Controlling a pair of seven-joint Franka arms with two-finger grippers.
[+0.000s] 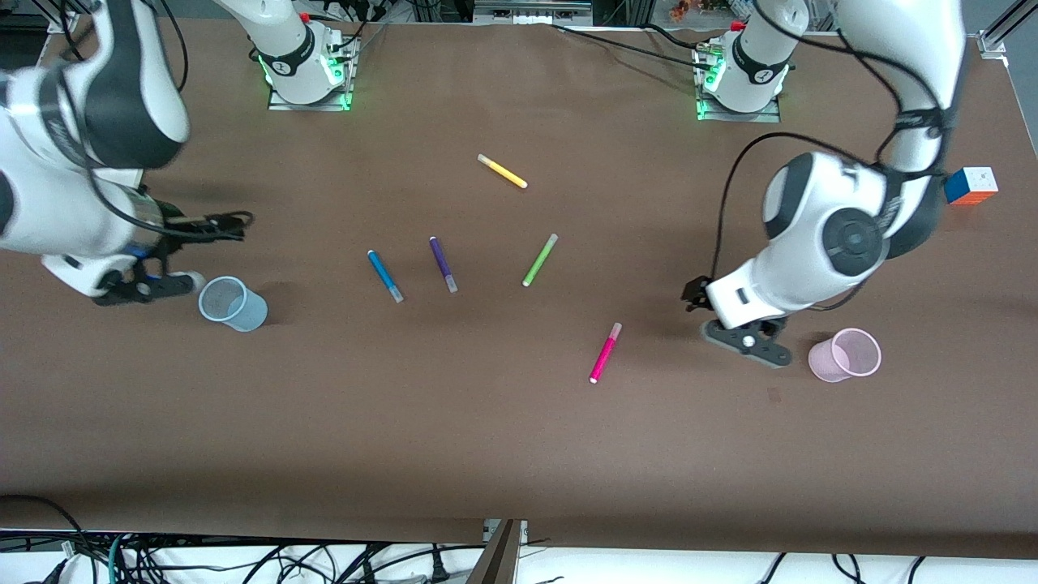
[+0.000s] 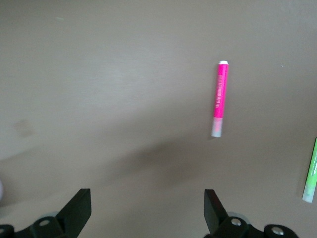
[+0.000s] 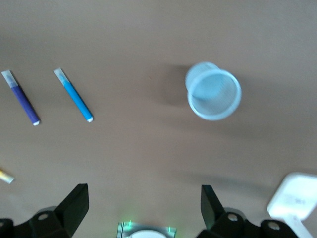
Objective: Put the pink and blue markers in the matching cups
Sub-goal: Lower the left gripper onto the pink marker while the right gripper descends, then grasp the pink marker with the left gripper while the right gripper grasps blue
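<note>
The pink marker [image 1: 605, 353] lies flat on the brown table, nearer the front camera than the other pens; it also shows in the left wrist view [image 2: 220, 98]. The blue marker [image 1: 385, 276] lies mid-table and shows in the right wrist view [image 3: 74, 95]. The pale pink cup [image 1: 845, 355] stands upright toward the left arm's end. The pale blue cup [image 1: 233, 303] stands toward the right arm's end and shows in the right wrist view [image 3: 214, 91]. My left gripper [image 1: 746, 341] [image 2: 147, 208] is open and empty, raised between the pink marker and the pink cup. My right gripper [image 1: 146, 285] [image 3: 143, 206] is open and empty beside the blue cup.
A dark purple pen [image 1: 443, 264] lies beside the blue marker, a lime green pen [image 1: 540, 259] beside that, and a yellow pen [image 1: 502, 171] lies closer to the robots' bases. A colour cube [image 1: 971, 185] sits at the left arm's end of the table.
</note>
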